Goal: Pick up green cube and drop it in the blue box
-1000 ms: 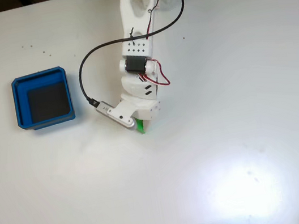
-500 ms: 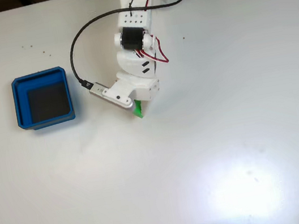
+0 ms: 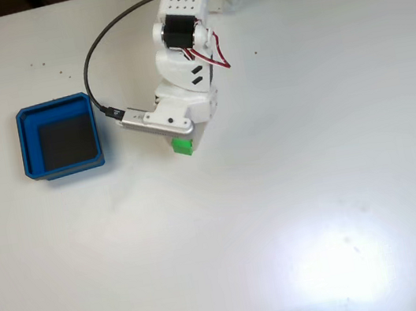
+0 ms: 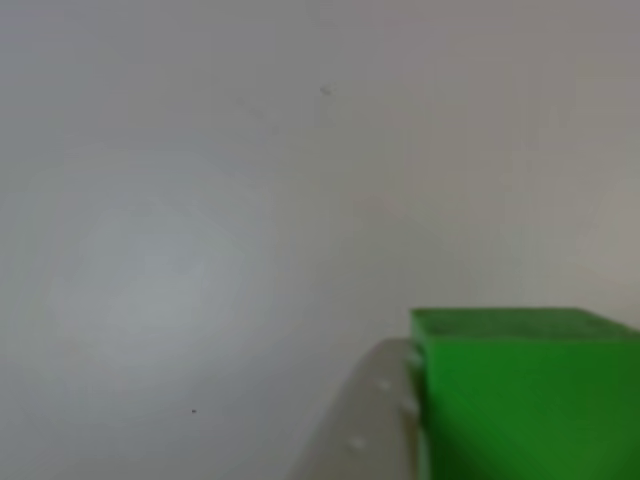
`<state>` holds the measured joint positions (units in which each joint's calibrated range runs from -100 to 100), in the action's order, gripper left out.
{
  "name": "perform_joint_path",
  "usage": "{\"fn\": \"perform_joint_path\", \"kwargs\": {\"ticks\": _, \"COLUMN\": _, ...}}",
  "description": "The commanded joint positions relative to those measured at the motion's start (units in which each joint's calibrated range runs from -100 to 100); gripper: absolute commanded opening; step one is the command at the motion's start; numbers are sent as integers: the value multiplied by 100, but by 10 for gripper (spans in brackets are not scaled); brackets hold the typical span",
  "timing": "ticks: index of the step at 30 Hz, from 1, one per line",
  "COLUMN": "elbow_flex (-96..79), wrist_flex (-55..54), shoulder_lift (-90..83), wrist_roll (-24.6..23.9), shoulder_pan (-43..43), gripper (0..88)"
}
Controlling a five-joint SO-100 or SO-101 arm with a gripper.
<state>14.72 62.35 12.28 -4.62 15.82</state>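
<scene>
White two-finger gripper (image 3: pixel 183 145) of the white arm was clamped on the small bright green solid cube (image 3: pixel 183 146); in the fixed view the cube peeked out under the gripper's tip, over the white table (image 3: pixel 317 185), nearer its far edge than its near edge. The cube was lifted clear of the surface. Square shallow blue box (image 3: pixel 27 146) with a dark floor sat by the table's left edge, well apart from the cube. In the other view the cube (image 4: pixel 520 395) filled the lower right corner, a pale grey finger (image 4: pixel 365 430) pressed against its left face, blurred.
</scene>
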Motion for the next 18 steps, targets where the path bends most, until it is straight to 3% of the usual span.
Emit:
{"fn": "perform_joint_path", "kwargs": {"ticks": 1, "elbow_flex": 377, "wrist_flex": -18, "shoulder_lift": -802, "wrist_roll": 24, "shoulder_pan": 311, "gripper": 21}}
{"fn": "perform_joint_path", "kwargs": {"ticks": 18, "elbow_flex": 620, "wrist_flex": -83, "shoulder_lift": -1061, "wrist_roll": 20, "shoulder_pan": 1143, "gripper": 21}}
